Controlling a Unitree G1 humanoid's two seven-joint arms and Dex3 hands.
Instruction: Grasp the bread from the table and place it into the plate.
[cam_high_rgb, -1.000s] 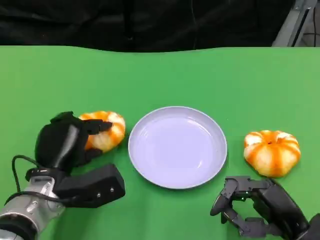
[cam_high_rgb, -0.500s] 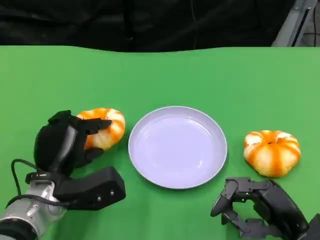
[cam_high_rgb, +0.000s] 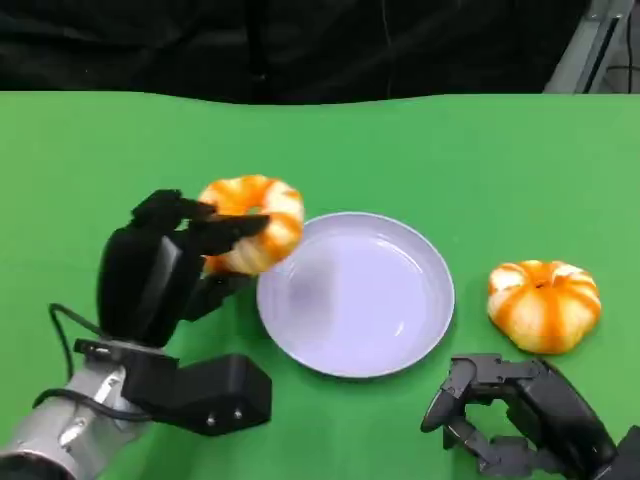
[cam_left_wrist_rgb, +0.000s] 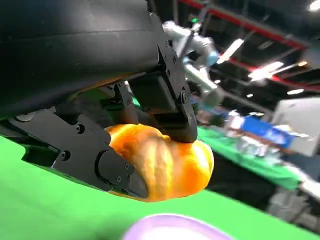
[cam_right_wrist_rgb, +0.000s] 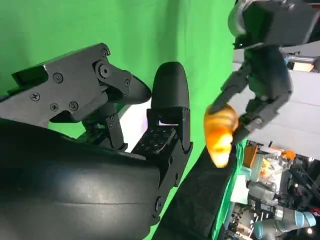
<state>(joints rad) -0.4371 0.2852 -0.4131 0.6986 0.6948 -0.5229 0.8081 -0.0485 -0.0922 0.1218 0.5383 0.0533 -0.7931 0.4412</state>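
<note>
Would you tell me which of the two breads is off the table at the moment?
The bread held by the left hand at the plate's left rim; the other bread lies right of it.

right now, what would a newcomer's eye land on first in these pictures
Probably the orange-striped bread held in the left hand, raised at the left rim of the pale plate in the middle of the green table. Next, a second bread lies on the table right of the plate, with the right hand low near it, holding nothing.
</note>
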